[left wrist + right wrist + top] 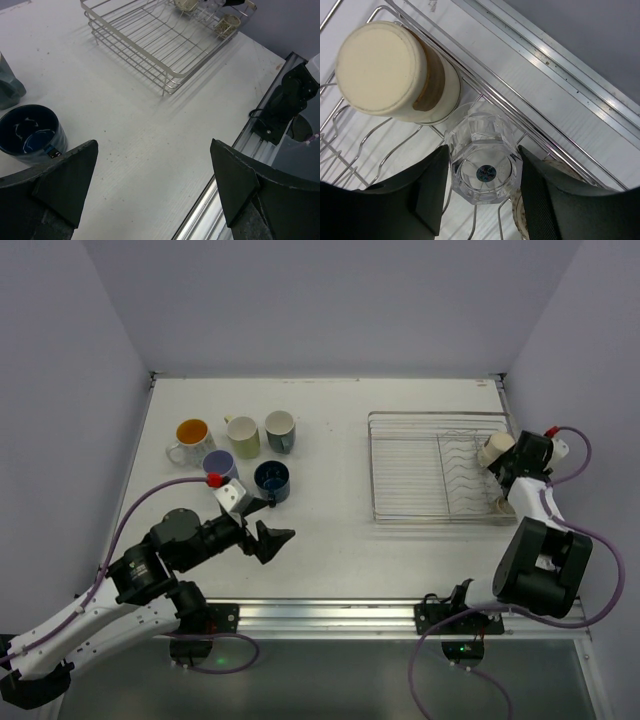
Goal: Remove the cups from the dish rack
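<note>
The silver wire dish rack (405,468) stands at the right of the table. In it, at its right end, an upturned cream cup (385,70) leans beside an upturned clear faceted glass (484,150). My right gripper (482,172) has its jaws pressed on both sides of the glass, which rests in the rack. A speckled cup (522,222) lies just in front of it. On the table at the left stand the orange-inside cup (190,434), pale yellow-green cup (242,435), grey cup (279,428), lavender cup (220,464) and navy cup (272,478). My left gripper (270,538) is open and empty, just in front of the navy cup (30,132).
The rack's left part (150,45) holds nothing but bars. The metal rail (340,615) runs along the table's near edge, with the right arm's base (285,105) on it. Walls close in the back and both sides.
</note>
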Action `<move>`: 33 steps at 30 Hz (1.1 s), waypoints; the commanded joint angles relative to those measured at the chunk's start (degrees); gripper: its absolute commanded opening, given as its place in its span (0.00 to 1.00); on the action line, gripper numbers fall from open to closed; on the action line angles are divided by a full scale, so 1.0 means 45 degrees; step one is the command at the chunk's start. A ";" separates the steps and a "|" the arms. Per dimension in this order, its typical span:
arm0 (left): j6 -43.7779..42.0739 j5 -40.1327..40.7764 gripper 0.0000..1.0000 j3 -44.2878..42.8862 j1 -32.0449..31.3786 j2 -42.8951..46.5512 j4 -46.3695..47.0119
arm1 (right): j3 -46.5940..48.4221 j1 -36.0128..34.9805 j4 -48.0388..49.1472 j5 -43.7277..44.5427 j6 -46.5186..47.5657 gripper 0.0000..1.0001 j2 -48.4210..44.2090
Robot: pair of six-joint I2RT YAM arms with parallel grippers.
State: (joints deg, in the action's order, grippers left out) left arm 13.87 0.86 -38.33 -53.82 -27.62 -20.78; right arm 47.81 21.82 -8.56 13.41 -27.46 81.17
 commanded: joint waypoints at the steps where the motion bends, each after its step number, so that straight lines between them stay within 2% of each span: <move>1: -0.0152 0.0179 0.98 -0.0155 -0.0110 -0.0074 0.0085 | -0.0273 0.0072 0.0944 0.0086 0.0146 0.39 -0.1180; 3: -0.0152 0.0179 0.98 -0.0155 -0.0071 -0.0074 0.0085 | -0.0429 0.0053 0.1061 0.0106 0.0165 0.33 -0.1668; 5: -0.0152 0.0160 0.98 -0.0155 -0.0012 -0.0074 0.0085 | -0.0507 0.0072 0.1062 0.0087 0.0107 0.31 -0.1981; 10: -0.0152 0.0023 0.98 -0.0136 0.0144 -0.0191 0.0144 | -0.0780 0.0053 0.0691 -0.0381 -0.0420 0.29 -0.3503; 14: -0.0152 -0.0133 0.97 -0.0155 0.0436 -0.0347 0.0241 | -0.1288 -0.0103 0.0379 -0.1532 -0.1102 0.28 -0.5259; 17: -0.0133 -0.0620 0.97 -0.0155 0.0690 -0.0523 0.0339 | -0.1795 -0.0299 0.0203 -0.2879 -0.1629 0.26 -0.6958; 23: 0.0628 -0.1809 0.94 -0.0486 0.0808 -0.1420 0.0963 | -0.2850 -0.1001 0.0513 -0.7095 -0.2838 0.25 -1.0026; 27: 0.2227 -0.3138 0.91 -0.0507 0.0789 -0.2395 0.2581 | -0.3591 -0.2772 0.1410 -0.9343 -0.4050 0.25 -1.1179; 28: 0.2521 -0.3354 0.90 -0.0468 0.0789 -0.2592 0.3552 | -0.3748 -0.3185 0.1742 -1.0120 -0.4343 0.25 -1.1317; 33: 0.4669 -0.4507 0.81 -0.0331 0.0789 -0.4288 0.6527 | -0.4998 -0.6073 0.5490 -1.1865 -0.6649 0.25 -1.1689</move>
State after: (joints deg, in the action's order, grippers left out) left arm 27.22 -14.06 -38.48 -50.63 -44.10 -4.54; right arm 27.29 -0.27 3.73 -30.35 -48.93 29.28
